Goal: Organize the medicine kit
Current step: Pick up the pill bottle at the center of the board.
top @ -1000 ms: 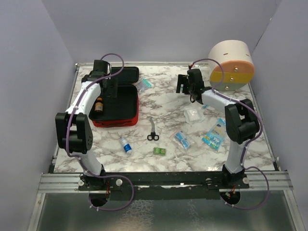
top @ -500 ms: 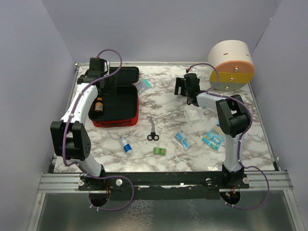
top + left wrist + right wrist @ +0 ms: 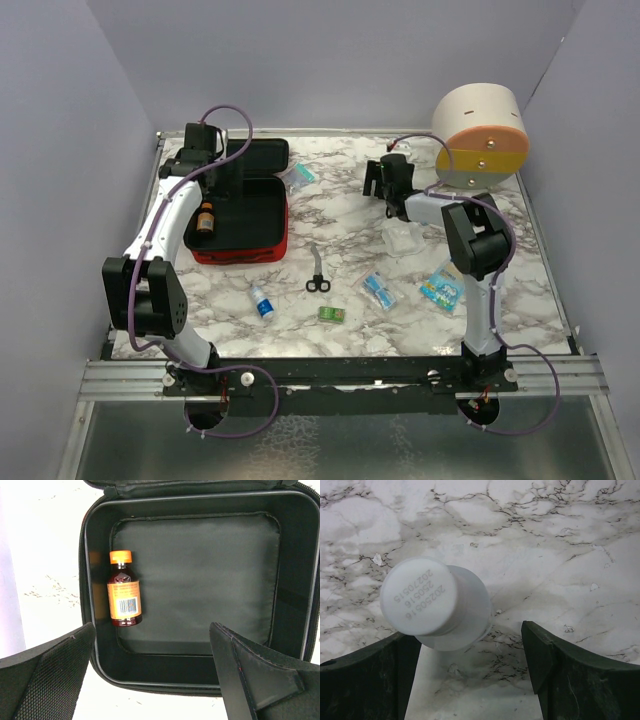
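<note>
Pickup of a loose white bottle, with the medicine kit lying open.
Our right fingers (image 3: 383,182) stand wide apart astride the upright white bottle (image 3: 436,604) at one o'clock on the worktop (image 3: 340,215), gripping nothing; next, we judge, they must sink and close on it. Our left fingers (image 3: 222,172), fully spread and empty, hover over the medicine kit (image 3: 240,254) at ten o'clock, where an amber bottle (image 3: 124,595) lies inside. Against a second ago, the right elbow has swung inward and its wrist has edged left; the kit has not moved.
</note>
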Controlling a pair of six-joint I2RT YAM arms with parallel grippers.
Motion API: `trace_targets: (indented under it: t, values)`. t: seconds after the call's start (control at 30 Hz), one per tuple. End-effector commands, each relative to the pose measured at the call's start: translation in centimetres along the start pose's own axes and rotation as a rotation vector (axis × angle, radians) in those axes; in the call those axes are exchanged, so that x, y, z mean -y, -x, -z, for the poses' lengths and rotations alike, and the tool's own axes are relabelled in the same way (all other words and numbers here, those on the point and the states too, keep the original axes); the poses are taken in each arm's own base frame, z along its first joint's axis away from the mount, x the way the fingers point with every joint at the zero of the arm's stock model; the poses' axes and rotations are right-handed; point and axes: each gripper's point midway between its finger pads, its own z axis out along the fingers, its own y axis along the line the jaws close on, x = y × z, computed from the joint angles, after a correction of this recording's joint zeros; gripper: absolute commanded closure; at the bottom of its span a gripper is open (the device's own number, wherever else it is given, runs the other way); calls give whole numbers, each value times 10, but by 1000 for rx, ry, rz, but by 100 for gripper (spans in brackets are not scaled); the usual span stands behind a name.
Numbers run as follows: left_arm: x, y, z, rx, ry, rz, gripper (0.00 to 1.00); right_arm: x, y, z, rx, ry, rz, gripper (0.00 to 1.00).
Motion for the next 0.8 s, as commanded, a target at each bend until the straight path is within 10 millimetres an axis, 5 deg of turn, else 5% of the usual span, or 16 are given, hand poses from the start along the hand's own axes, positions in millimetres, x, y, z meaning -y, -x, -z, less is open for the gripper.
trace_targets:
  t: [0.0, 0.33, 0.57, 0.77]
  values:
    - [4, -4, 10, 12, -23, 24, 1, 3, 13, -9, 59, -31, -28, 22]
    - [4, -13, 11, -1, -24, 21, 1, 0, 21, -19, 87, -34, -15, 56]
    - [2, -15, 11, -4, -16, 18, 1, -5, 33, -6, 66, -8, -17, 97]
    - [-5, -13, 16, 8, 17, 15, 1, -22, 53, 34, -3, 77, -18, 99]
